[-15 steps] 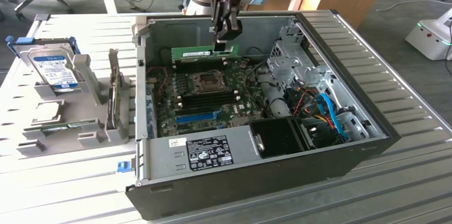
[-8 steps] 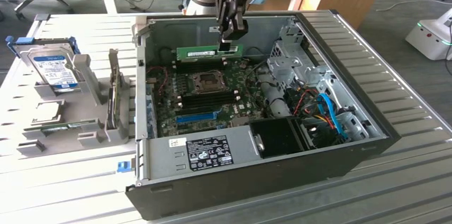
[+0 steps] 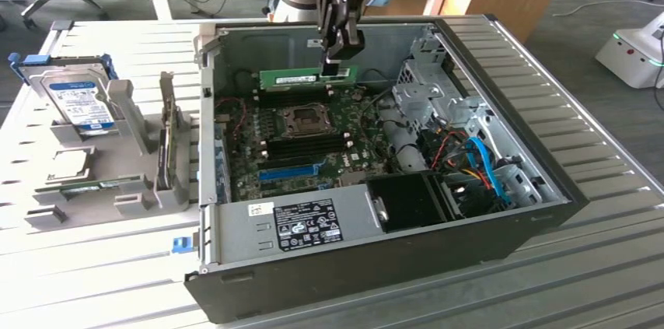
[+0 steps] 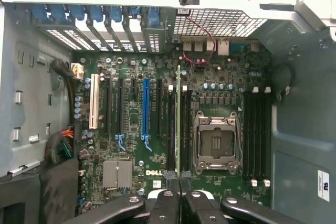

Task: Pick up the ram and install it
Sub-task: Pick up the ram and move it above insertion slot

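Exterior view: the black fingers [image 3: 337,43] are clamped shut on the long, thin green circuit-board ram [image 3: 295,78], held on edge over the green motherboard [image 3: 311,138]. Wrist view: the ram, edge-on [image 4: 179,119], is probably light, stiff and fragile, and best held by its bare end edges.

Exterior slants down from afar — wrist overhead, close — sharing the motherboard [image 3: 358,146]

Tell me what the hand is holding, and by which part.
The hand holds the ram, pinched on its upper edge near the exterior view's right end.
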Motion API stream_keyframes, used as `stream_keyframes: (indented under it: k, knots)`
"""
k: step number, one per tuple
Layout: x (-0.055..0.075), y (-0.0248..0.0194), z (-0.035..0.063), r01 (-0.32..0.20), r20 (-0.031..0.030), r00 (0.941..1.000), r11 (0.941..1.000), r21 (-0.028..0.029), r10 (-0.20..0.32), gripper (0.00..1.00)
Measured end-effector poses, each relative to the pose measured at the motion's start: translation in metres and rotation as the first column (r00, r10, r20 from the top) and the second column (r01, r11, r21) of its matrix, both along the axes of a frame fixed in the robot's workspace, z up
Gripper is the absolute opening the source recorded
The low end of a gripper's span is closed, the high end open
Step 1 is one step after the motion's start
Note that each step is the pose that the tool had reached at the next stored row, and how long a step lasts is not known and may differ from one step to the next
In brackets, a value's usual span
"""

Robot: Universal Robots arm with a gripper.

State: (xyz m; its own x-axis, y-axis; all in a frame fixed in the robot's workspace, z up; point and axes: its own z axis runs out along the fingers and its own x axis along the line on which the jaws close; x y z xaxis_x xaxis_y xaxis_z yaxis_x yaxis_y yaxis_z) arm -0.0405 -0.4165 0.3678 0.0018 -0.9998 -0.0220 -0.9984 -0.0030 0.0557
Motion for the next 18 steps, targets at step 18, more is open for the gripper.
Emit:
stream_keyframes:
  k: [18]
  knots:
    - [0.0, 0.0, -0.0101, 0.0, 0.0001, 1.0, 1.0, -0.0001, 0.0, 0.12]
